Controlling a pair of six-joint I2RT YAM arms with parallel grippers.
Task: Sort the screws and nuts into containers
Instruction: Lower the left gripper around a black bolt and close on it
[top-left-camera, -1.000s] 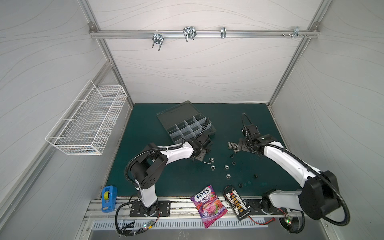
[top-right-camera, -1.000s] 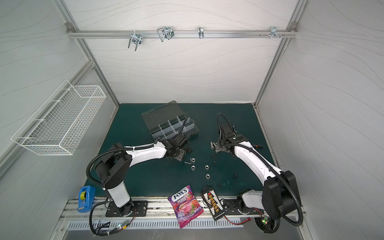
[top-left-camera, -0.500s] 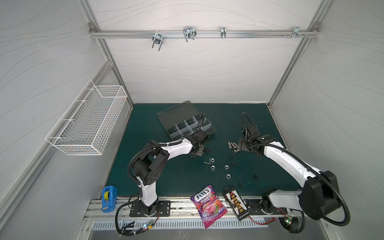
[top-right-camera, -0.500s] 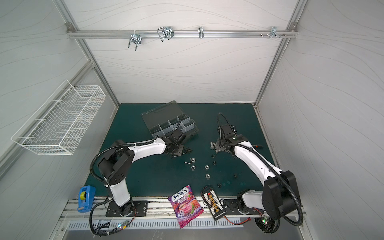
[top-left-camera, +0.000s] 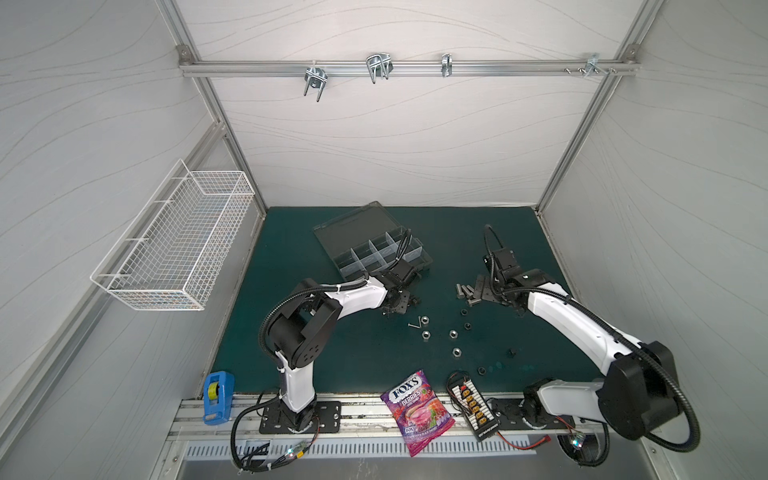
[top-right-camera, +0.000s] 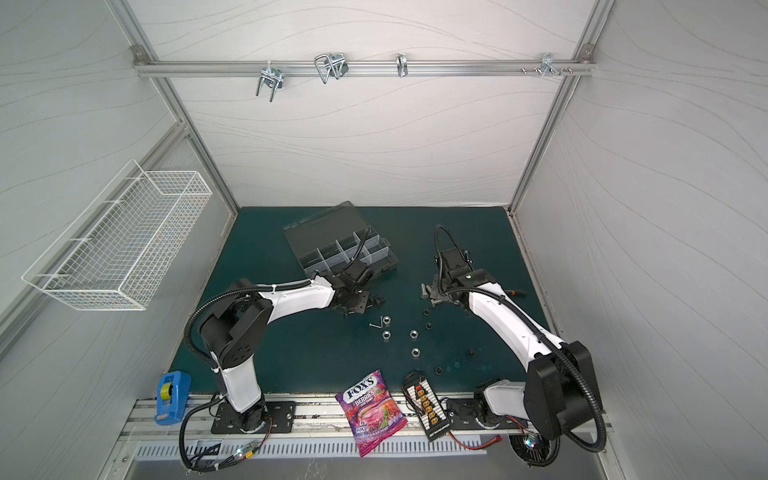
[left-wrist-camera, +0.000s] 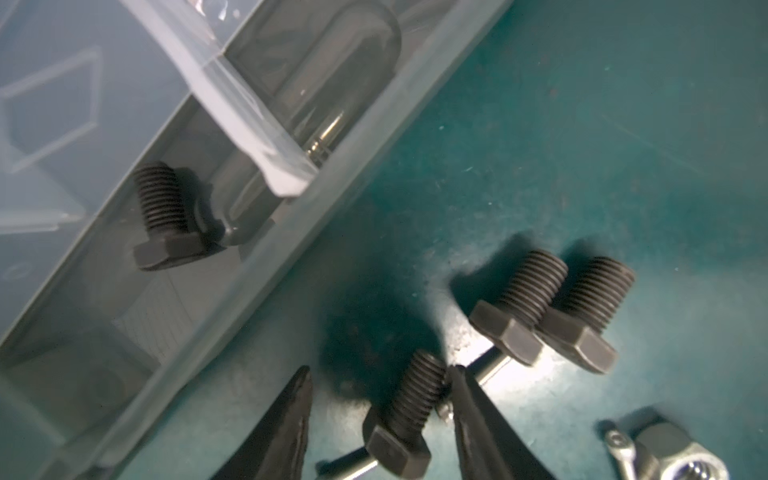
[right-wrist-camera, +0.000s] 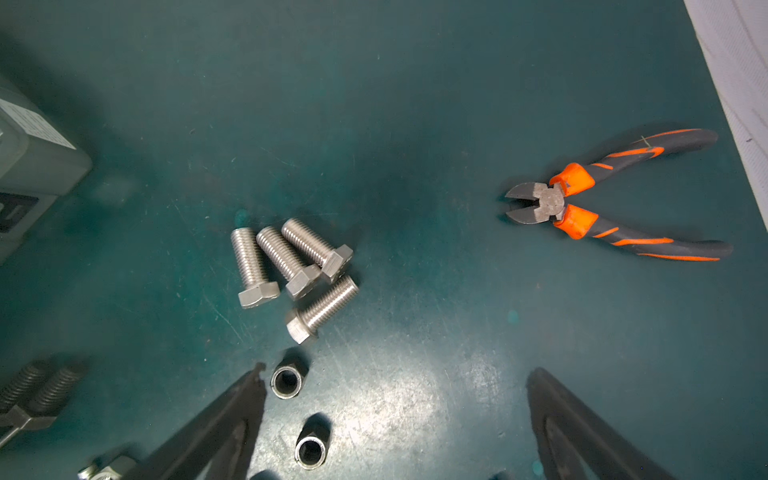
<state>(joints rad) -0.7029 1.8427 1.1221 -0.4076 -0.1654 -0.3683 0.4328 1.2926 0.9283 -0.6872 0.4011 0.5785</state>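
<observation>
1. In both top views the organizer box (top-left-camera: 353, 259) lies open toward the tabletop's (top-left-camera: 332, 361) far edge, and silver nuts (top-left-camera: 453, 333) dot the tabletop's middle.
2. Left wrist: the left claw (left-wrist-camera: 380, 370) stands open around a dark bolt (left-wrist-camera: 411, 411), one finger (left-wrist-camera: 469, 399) touching its thread. A second bolt (left-wrist-camera: 166, 216) lies inside the box.
3. Right wrist: the right claw (right-wrist-camera: 397, 370) gapes wide and empty, with four silver bolts (right-wrist-camera: 291, 270) just beyond it.

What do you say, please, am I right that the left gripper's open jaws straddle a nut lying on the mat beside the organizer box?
Not quite: it is a hex-head bolt, not a nut. In the left wrist view the left gripper straddles that bolt with open jaws, and it lies on the mat beside the organizer box.
</observation>
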